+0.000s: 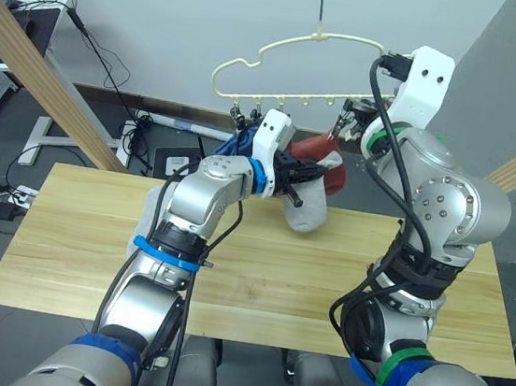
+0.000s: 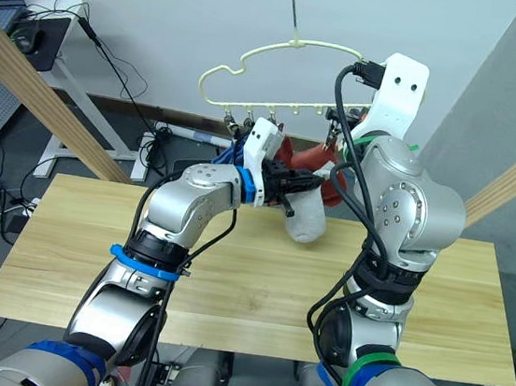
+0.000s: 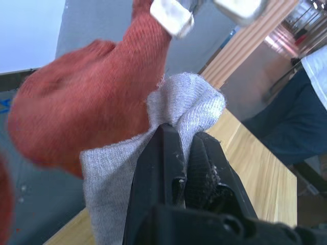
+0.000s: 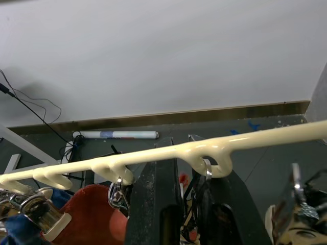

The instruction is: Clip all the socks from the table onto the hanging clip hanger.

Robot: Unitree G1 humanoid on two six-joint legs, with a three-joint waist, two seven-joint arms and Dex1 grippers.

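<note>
The clip hanger [image 1: 296, 71] hangs by its hook above the far edge of the bench [image 1: 73, 246], so its clips are reachable from below. The left gripper [image 1: 299, 181] has its fingers closed tight on a grey sock [image 1: 307, 213], lifting it just under the hanger beside the clipped rust red sock [image 3: 87, 97]. The right gripper [image 4: 186, 204] sits at the hanger's rail, probably to work a clip; I cannot tell whether its fingers are open.
</note>
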